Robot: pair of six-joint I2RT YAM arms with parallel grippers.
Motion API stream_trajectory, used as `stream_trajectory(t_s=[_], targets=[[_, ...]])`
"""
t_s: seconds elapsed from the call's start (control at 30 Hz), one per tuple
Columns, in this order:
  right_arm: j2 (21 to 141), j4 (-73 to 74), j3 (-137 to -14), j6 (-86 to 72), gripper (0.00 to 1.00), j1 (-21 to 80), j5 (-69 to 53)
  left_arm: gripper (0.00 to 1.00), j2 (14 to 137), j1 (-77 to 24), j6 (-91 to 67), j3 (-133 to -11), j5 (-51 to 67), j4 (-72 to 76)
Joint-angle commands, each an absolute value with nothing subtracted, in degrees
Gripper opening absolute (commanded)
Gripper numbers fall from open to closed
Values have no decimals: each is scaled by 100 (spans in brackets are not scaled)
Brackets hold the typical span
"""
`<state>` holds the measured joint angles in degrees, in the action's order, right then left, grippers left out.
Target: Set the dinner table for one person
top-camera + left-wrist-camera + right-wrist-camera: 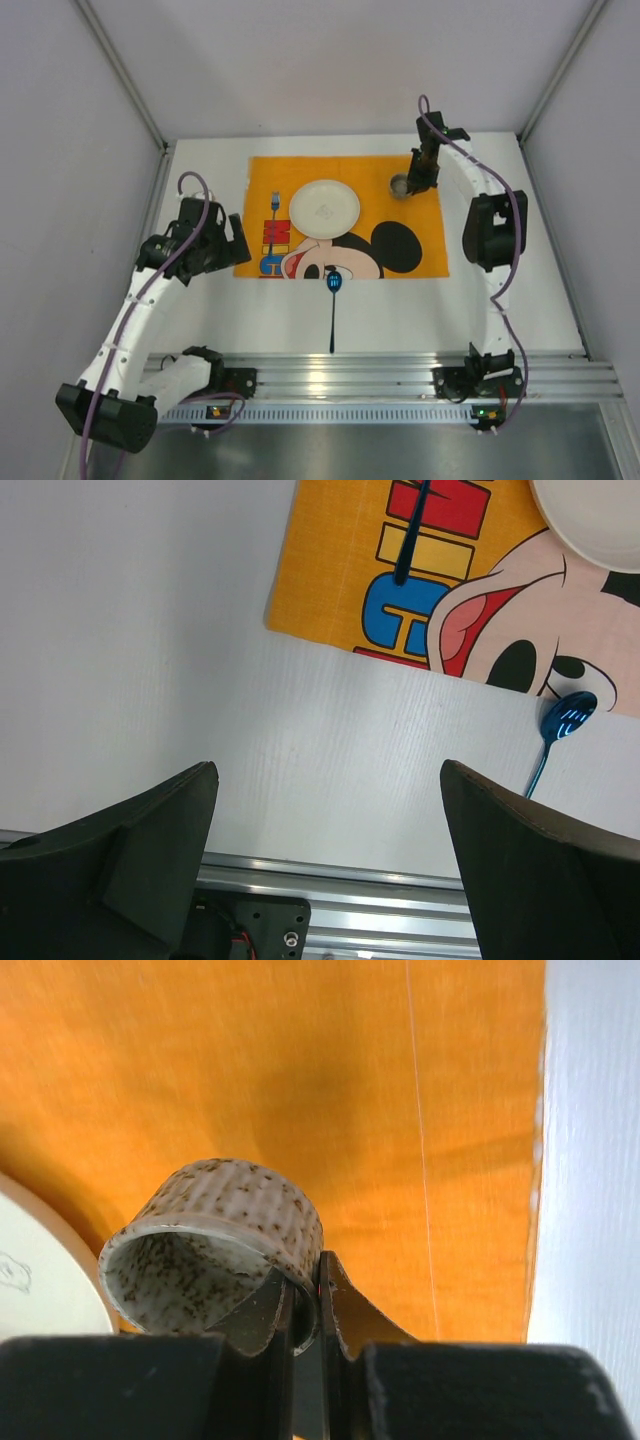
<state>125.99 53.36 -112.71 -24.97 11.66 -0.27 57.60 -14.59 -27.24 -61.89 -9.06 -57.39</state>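
Observation:
The dinner table is a white tabletop bearing an orange Mickey Mouse placemat. A white plate lies on the mat, with a blue fork to its left. A blue spoon lies with its bowl on the mat's near edge and its handle on the table. My right gripper is shut on the wall of a speckled cup, one finger inside and one outside, over the mat's far right part. I cannot tell whether the cup rests on the mat. My left gripper is open and empty over bare table left of the mat.
A ribbed aluminium rail runs along the table's near edge and shows in the left wrist view. Grey walls close in the left, right and far sides. In the left wrist view the fork's handle, plate rim and spoon show.

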Motion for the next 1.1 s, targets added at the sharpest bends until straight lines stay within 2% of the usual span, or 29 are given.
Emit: stream_trajectory(t_s=[0.0,0.2,0.57,0.6,0.63,0.7,0.73,0.83,0.93,1.07], targets=[[13058,5528,-12416,-2478,0,1055,-53,98,5827,-1433,-2882,-6460,-1081,-5818],[13622,5572,-13042,-2733,0,905,113,98,6012,-1433,-2936,-6583,-1195,-5880],[14062,5362,-13254,-3023,2,800,431,98,6416,-1433,-2936,-6855,-1257,-5880],[14080,5335,-13280,-3050,5,782,422,98,6425,-1433,-2918,-6873,-1274,-5880],[14089,5309,-13289,-3059,17,782,413,98,6434,-1433,-2918,-6899,-1292,-5889],[14071,5282,-13298,-3067,26,774,387,98,6460,-1433,-2900,-6926,-1318,-5889],[14063,5274,-13289,-3067,36,782,378,98,6469,-1433,-2900,-6926,-1318,-5889],[13887,5186,-13237,-3041,53,782,378,98,6460,-1433,-2892,-6917,-1283,-5889],[13545,5028,-13114,-3041,63,791,343,98,6434,-1433,-2830,-6917,-1266,-5862],[12851,4975,-13017,-2796,65,949,403,98,6372,-1433,-2777,-6891,-1213,-5810]])
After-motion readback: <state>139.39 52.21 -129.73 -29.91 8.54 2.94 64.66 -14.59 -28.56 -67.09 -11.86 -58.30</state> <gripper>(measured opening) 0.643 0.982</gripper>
